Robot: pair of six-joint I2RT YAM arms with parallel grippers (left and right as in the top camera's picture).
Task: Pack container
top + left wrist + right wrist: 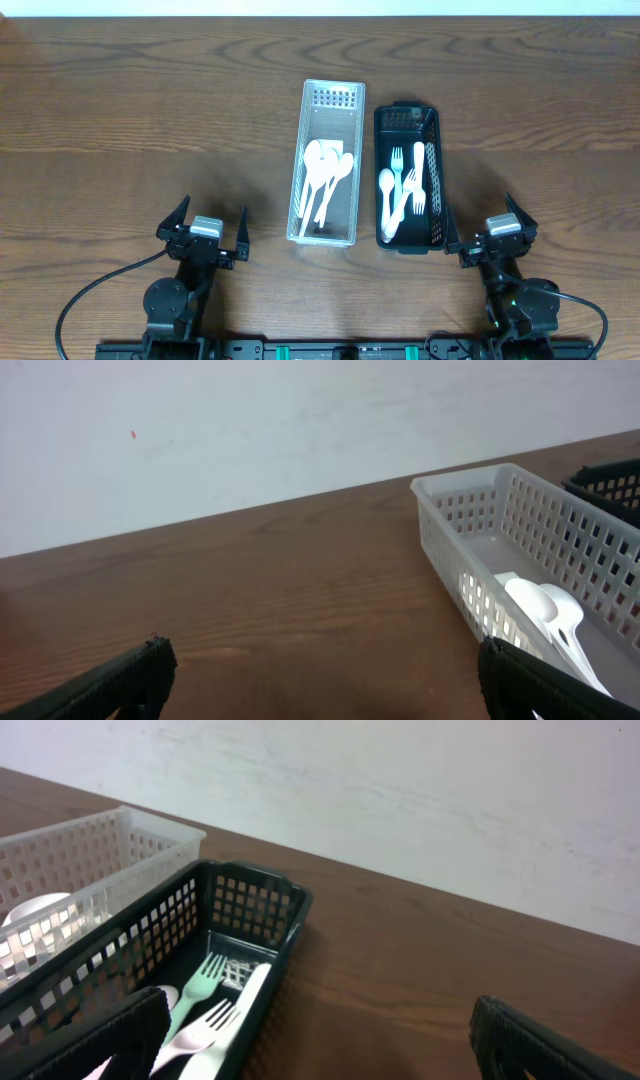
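A white slotted basket [305, 150] stands at the table's middle and holds several white plastic spoons [325, 175]. Next to it on the right a black slotted basket [435, 150] holds white and pale plastic forks and a spoon. My left gripper [207, 238] is open and empty near the front edge, left of the white basket [520, 530]. My right gripper [492, 240] is open and empty, right of the black basket [250, 910]. A green fork [195, 985] and a pale fork [205, 1025] show in the right wrist view.
The wooden table [150, 120] stretches bare on both sides of the baskets. A white wall [250, 430] rises behind the table's far edge. Cables [90, 295] run from the arm bases at the front edge.
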